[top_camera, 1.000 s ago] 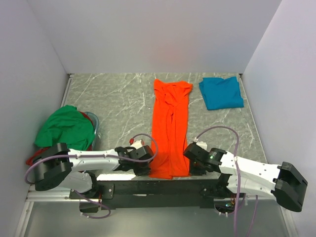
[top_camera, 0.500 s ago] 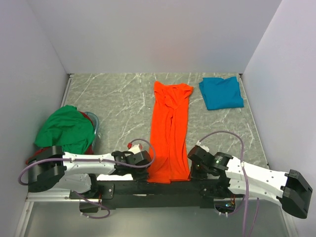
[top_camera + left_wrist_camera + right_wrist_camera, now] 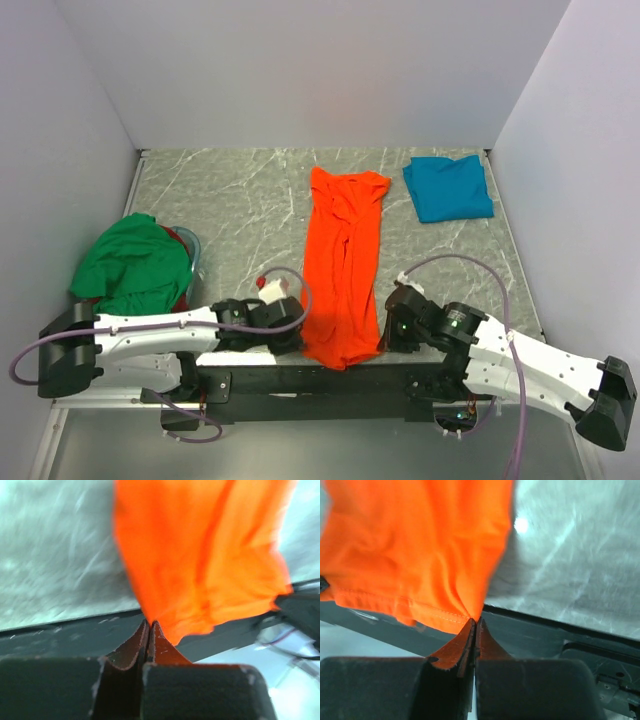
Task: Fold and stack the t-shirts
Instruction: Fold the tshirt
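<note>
A bright orange t-shirt [image 3: 345, 265] lies lengthwise down the middle of the table, folded into a narrow strip. Its near end hangs over the front edge. My left gripper [image 3: 296, 338] is shut on the near left corner of the orange t-shirt [image 3: 200, 565]. My right gripper [image 3: 386, 338] is shut on the near right corner of the same orange t-shirt [image 3: 415, 555]. A teal blue t-shirt [image 3: 448, 187] lies folded at the far right. A green t-shirt [image 3: 133, 262] sits crumpled at the left, over a dark red one [image 3: 177, 240] that shows only at its edges.
White walls close in the marbled grey table [image 3: 230, 215] on three sides. The black base rail [image 3: 330, 380] runs along the near edge under both arms. Purple cables [image 3: 470, 275] loop above each arm.
Both grippers have risen a little, and the orange shirt's near end has lifted with them. The right jaws have closed fully on the cloth.
</note>
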